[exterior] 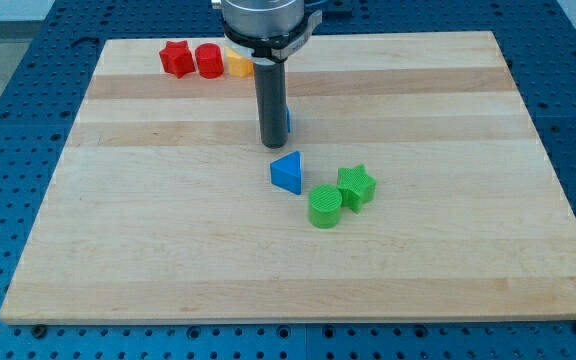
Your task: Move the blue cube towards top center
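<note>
My tip (272, 146) rests on the wooden board (448, 250) a little above the middle. The blue cube (287, 118) is almost wholly hidden behind the rod; only a thin blue sliver shows at the rod's right edge, just above the tip. It seems to touch the rod, though contact cannot be confirmed. A blue triangular block (287, 172) lies just below and right of the tip, apart from it.
A red star (175, 58), a red cylinder (209, 61) and a yellow block (238, 64), partly hidden by the rod, sit in a row at the view's top left. A green cylinder (324, 206) and a green star (356, 186) touch each other right of the blue triangle.
</note>
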`<state>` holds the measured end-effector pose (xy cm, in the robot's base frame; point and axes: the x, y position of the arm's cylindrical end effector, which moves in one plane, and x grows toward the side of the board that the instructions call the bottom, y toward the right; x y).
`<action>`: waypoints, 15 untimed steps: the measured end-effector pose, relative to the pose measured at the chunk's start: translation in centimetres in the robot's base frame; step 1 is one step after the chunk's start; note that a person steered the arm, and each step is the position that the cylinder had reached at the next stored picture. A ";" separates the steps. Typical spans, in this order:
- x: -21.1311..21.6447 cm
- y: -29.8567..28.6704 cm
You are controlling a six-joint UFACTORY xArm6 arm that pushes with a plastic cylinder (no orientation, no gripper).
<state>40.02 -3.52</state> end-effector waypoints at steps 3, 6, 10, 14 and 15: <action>-8.0 3.0; -5.2 -2.1; -10.4 6.6; -8.3 0.7; -9.1 0.7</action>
<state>30.96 -2.78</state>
